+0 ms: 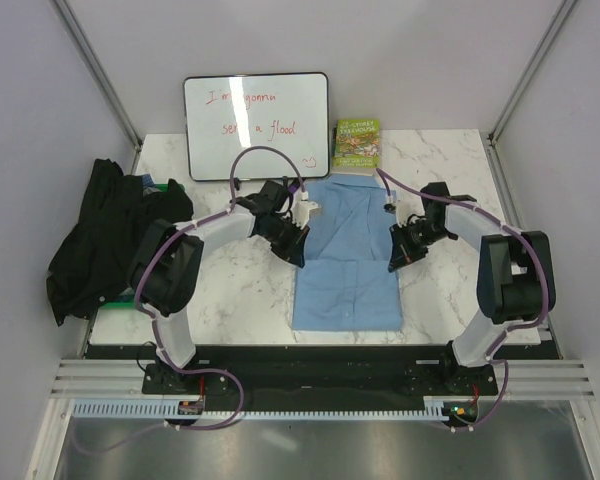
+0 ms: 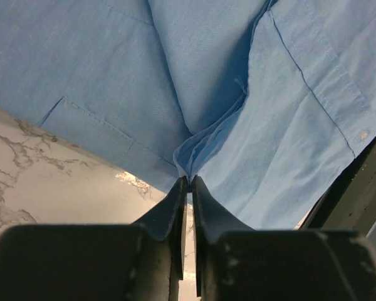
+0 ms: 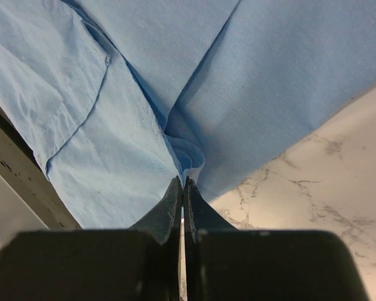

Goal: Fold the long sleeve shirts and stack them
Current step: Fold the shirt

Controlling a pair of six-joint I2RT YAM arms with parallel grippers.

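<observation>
Both sides of the blue shirt (image 1: 346, 290) sit clamped in left gripper (image 2: 187, 180) and right gripper (image 3: 183, 180)

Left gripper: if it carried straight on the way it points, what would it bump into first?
The blue shirt: the left gripper pinches a fold of its edge, so more of that cloth lies directly ahead and would probably bunch up over the table.

A white marble-patterned table (image 1: 230, 300) stood between plain pale walls (image 1: 430, 60) under even light. A whiteboard (image 1: 256, 125) with red handwriting leaned against the back wall.
</observation>
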